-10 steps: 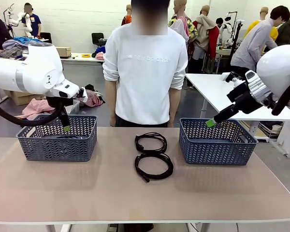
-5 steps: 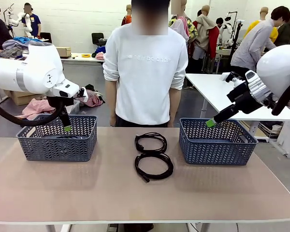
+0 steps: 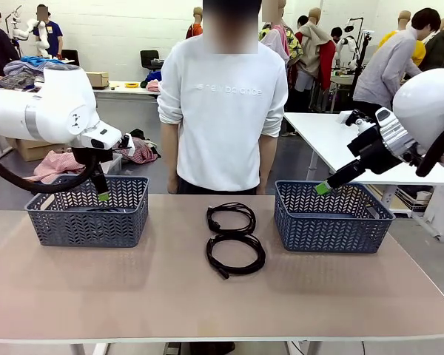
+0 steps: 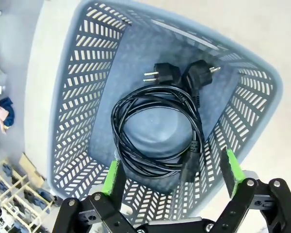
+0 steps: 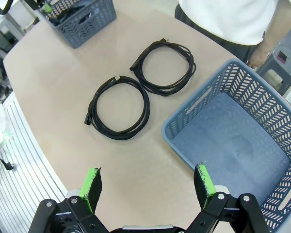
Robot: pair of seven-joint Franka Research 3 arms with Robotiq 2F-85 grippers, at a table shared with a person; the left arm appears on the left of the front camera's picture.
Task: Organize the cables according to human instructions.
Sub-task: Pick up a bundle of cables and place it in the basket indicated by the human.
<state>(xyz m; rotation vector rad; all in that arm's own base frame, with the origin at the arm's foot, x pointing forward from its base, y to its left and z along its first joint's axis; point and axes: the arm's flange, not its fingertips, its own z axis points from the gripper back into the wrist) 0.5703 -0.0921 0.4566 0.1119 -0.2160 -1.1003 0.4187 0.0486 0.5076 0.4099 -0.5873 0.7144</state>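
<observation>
So the cables are looking like thin black cords wound into flat round loops with chunky black plug ends. Two are lying on the bare desk (image 3: 133, 296) in the middle, between the baskets: the far coil (image 5: 160, 89) is sitting closer to the person (image 3: 222, 111), and the near coil (image 5: 117, 133) is lying just beside it, rims about touching. Another coil (image 4: 131, 158) is resting flat in the left basket (image 4: 72, 97), two plugs poking out at one side; can't tell if that's one cord or two stacked. The left end effector (image 4: 170, 162) is hanging right above that basket with fingers spread wide, gripping nothing. The right end effector (image 5: 147, 172) is hovering by the right basket (image 3: 333, 225), fingers apart too.
</observation>
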